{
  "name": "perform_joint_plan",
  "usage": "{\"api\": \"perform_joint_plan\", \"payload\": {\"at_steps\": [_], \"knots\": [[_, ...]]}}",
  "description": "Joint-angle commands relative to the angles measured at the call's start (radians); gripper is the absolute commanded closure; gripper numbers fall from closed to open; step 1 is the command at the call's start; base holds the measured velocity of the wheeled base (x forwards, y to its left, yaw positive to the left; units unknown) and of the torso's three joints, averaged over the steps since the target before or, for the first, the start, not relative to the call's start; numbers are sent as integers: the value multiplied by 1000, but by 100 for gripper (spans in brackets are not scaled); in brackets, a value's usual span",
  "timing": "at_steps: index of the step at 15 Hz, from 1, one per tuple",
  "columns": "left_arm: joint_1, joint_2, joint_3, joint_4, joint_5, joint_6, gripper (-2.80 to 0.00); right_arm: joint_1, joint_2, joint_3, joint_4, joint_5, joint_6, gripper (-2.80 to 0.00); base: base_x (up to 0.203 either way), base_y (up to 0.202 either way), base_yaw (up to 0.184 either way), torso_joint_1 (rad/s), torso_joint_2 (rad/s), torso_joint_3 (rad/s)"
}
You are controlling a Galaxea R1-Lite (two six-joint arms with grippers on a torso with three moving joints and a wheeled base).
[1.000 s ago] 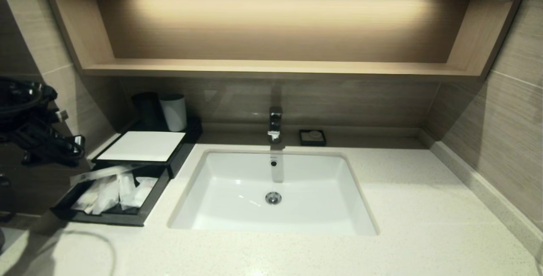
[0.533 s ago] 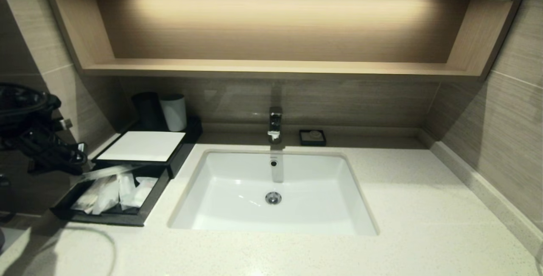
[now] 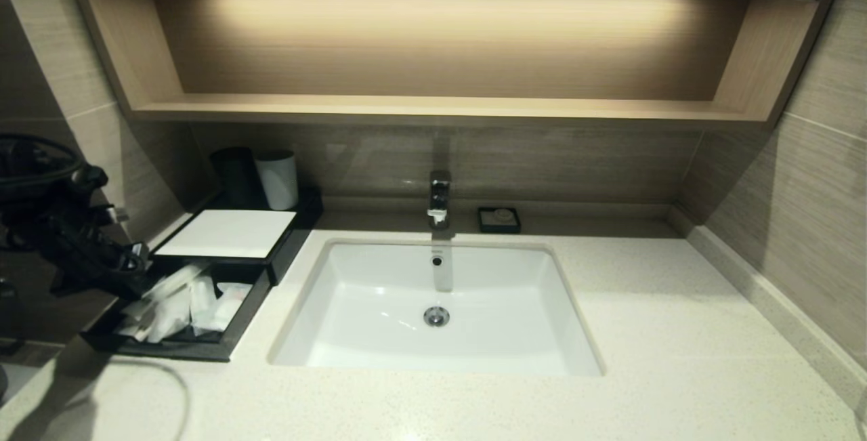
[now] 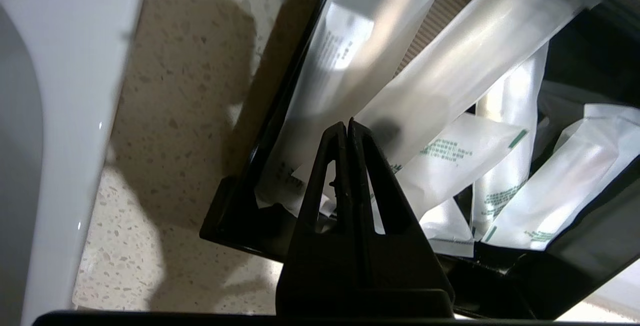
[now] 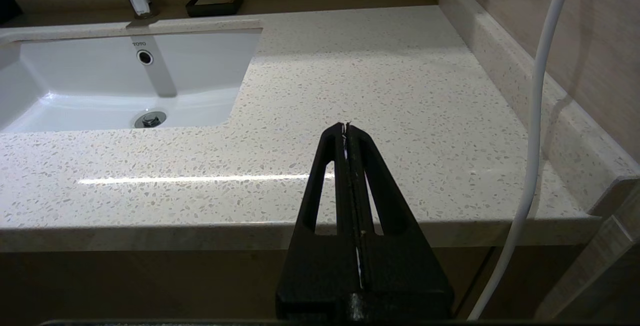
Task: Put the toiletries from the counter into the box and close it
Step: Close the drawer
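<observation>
Low black box with white top panel (image 3: 227,232), drawer out at six o'clock, holding translucent white packets (image 3: 177,300). Left pincer (image 4: 347,126), pressed together, empty, nudging one slanting packet flat, probably so the drawer shuts.

text: "TOTO" | on: sink (image 5: 115,73) wall above the overflow hole | packet print: unreadable

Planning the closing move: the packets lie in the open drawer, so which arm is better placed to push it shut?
Left. Its gripper, jaws shut, hangs right at the open drawer; the right gripper sits off the counter's near edge.
</observation>
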Motion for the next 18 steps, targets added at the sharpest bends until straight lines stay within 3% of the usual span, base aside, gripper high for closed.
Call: {"api": "perform_joint_plan", "payload": {"at_steps": [1,7,13,18], "knots": [[-6,0,5,47,-1,3,0,1,2,0,0,0,1,0,0,0,0,0,0,0],[-14,-12,30,67,1,25,0,1,2,0,0,0,1,0,0,0,0,0,0,0],[-13,-147,-25,63,-2,26,0,0,2,0,0,0,1,0,0,0,0,0,0,0],[-13,-191,-35,132,2,27,0,1,2,0,0,0,1,0,0,0,0,0,0,0]]}}
